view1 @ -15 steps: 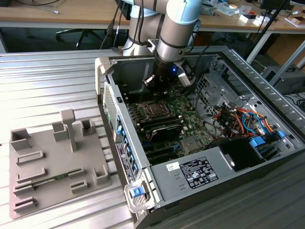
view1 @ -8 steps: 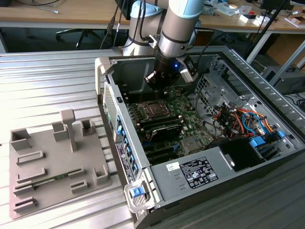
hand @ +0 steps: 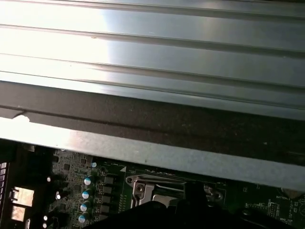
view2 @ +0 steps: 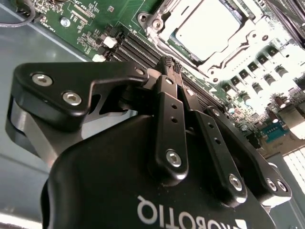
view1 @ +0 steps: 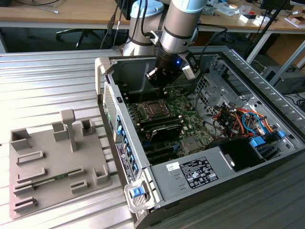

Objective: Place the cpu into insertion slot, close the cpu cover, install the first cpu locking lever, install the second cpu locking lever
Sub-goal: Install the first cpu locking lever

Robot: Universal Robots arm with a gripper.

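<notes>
Now at lever stage — cpu (view2: 206,28) seated under closed cpu cover (view2: 248,29), gripper (view2: 169,63) pressed together, empty, hovering just beside socket — next calls for hooking a lever.

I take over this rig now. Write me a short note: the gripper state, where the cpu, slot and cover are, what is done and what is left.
Gripper: shut, holding nothing, above the motherboard inside the open case, close beside the slot.
Cpu: lies flat in the slot, silvery face up.
Cover: down over the cpu; its metal frame sits around the chip's face.
Done: cpu placed, cover apparently closed.
Left: the two locking levers. I cannot tell from these views whether either is latched, so check both before moving on.
</notes>
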